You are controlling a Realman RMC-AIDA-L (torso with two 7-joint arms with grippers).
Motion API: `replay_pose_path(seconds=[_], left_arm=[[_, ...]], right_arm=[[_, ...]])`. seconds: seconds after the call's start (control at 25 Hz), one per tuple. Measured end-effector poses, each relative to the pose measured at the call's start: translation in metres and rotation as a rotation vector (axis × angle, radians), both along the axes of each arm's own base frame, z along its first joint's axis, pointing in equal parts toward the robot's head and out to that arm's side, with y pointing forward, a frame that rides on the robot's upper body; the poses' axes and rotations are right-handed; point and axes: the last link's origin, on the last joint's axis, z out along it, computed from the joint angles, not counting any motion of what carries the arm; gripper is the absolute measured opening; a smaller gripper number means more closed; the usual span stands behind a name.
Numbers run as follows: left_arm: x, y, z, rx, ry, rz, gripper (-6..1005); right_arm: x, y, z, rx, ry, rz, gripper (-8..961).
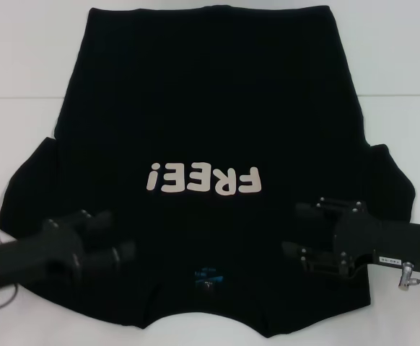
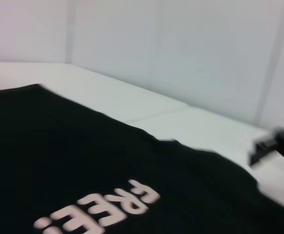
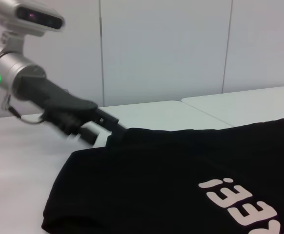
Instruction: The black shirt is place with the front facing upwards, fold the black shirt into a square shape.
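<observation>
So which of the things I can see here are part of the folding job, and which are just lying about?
Part of the job:
- black shirt, print side up
- left gripper, open, over the shirt
- right gripper, open, over the shirt

Just there:
- white table under the shirt; nothing else lies about

Bare table (image 1: pixel 22 58) round black shirt (image 1: pixel 203 108), nothing blocking

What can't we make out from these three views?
- Black shirt: hem cut off by the right wrist view's right edge.
- Neck label: text too small, head view.
- Left gripper and right gripper: contact with cloth unclear, black on black.
- "FREE!" print: blurred and cut off in left wrist view.
</observation>
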Motion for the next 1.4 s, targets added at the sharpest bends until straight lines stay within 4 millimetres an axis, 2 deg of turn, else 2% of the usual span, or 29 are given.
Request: replay_pose_path(seconds=[0.08,0.32,0.48,0.6,0.76,0.92,1.4], left_arm=[[-0.003,0.006,0.010,-0.011,-0.056,0.106,820],[-0.016,0.026,0.060,-0.089,-0.219,0.469,816],[-0.024,0.035,0.081,-0.113,-0.252,0.635,815],[-0.033,0.040,0.090,-0.108,-0.224,0.748,815],[-0.047,0.043,0.095,-0.042,-0.177,0.820,815],[-0.060,0.047,0.091,0.027,-0.157,0.875,815],[-0.072,0.050,0.084,0.080,-0.111,0.928,816]], right_arm=[[-0.001,0.001,0.000,0.000,0.001,0.001,737],[-0.005,0.004,0.000,0.001,0.016,-0.004,737],[-0.007,0.005,0.000,-0.011,0.021,-0.013,738],[-0.008,0.006,-0.001,-0.014,0.021,-0.011,738],[-0.010,0.007,-0.001,-0.017,0.023,-0.007,737],[-0.010,0.007,-0.001,-0.015,0.022,-0.006,737],[-0.011,0.009,-0.001,-0.011,0.021,-0.008,737]])
